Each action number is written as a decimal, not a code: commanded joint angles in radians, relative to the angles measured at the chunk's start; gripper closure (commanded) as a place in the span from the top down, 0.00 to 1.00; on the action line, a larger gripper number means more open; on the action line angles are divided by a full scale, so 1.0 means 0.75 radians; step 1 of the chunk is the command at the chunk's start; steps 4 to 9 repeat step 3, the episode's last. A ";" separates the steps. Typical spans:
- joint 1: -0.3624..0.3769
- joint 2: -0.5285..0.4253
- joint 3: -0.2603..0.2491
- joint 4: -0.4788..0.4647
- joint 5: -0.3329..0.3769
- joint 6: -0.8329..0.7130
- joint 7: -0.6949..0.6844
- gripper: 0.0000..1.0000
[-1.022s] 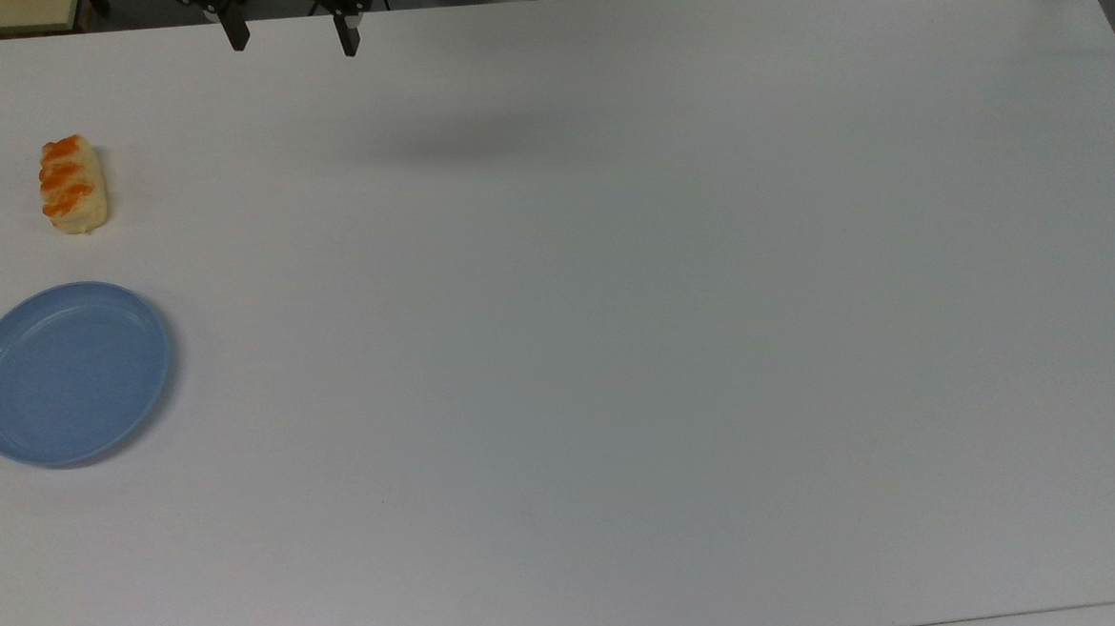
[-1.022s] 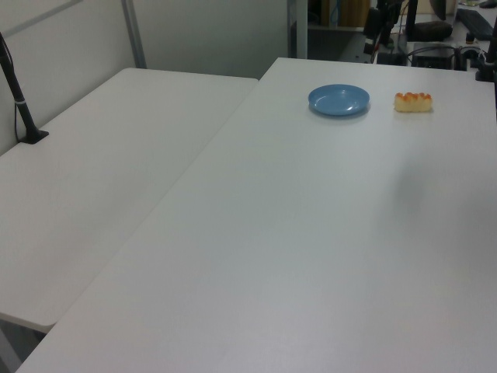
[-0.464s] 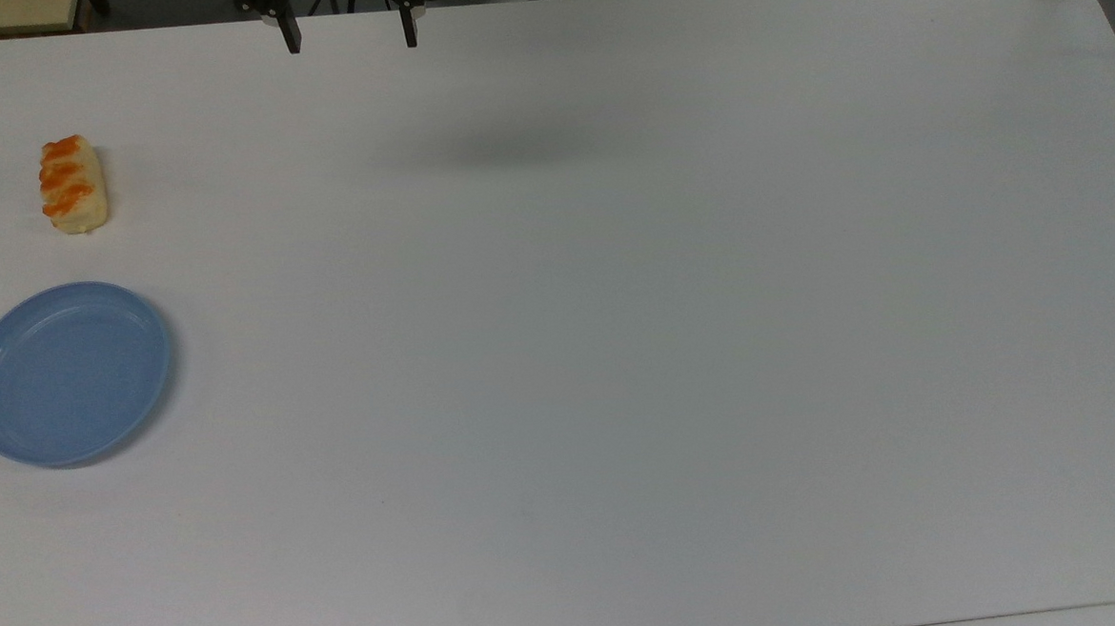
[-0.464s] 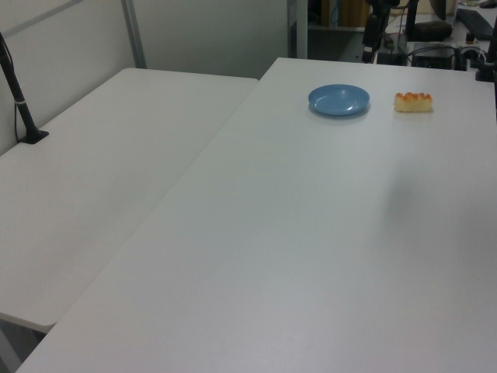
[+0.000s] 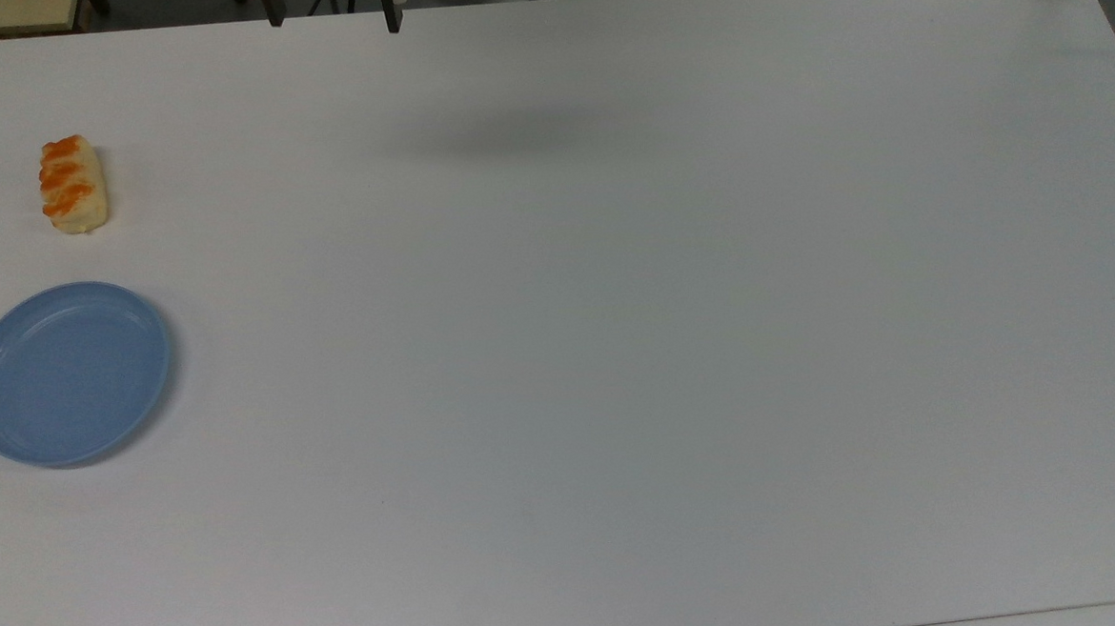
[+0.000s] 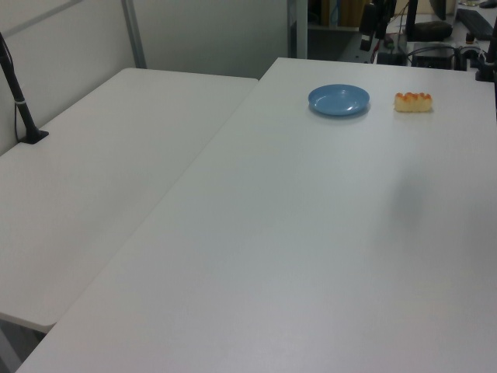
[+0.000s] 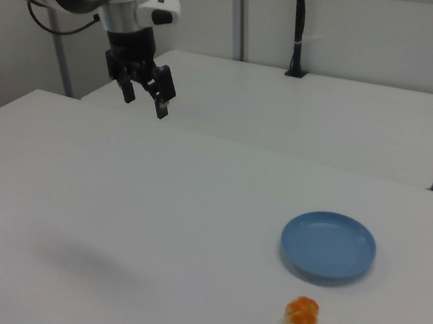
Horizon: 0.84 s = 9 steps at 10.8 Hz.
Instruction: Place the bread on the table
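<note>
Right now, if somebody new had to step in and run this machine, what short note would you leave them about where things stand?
Gripper: open, holding nothing, up in the air well away from the bread.
Bread: lying on the table, on its own, beside the plate and not touching it.
Plate: blue, with nothing on it.
Done: nothing yet; the bread is still on the table, so the job isn't finished as things lie.
Left: getting the bread onto the plate.
</note>
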 commanded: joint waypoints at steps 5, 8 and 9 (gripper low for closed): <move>0.018 0.036 -0.034 0.125 0.005 -0.148 0.063 1.00; 0.018 0.036 -0.034 0.125 0.005 -0.148 0.063 1.00; 0.018 0.036 -0.034 0.125 0.005 -0.148 0.063 1.00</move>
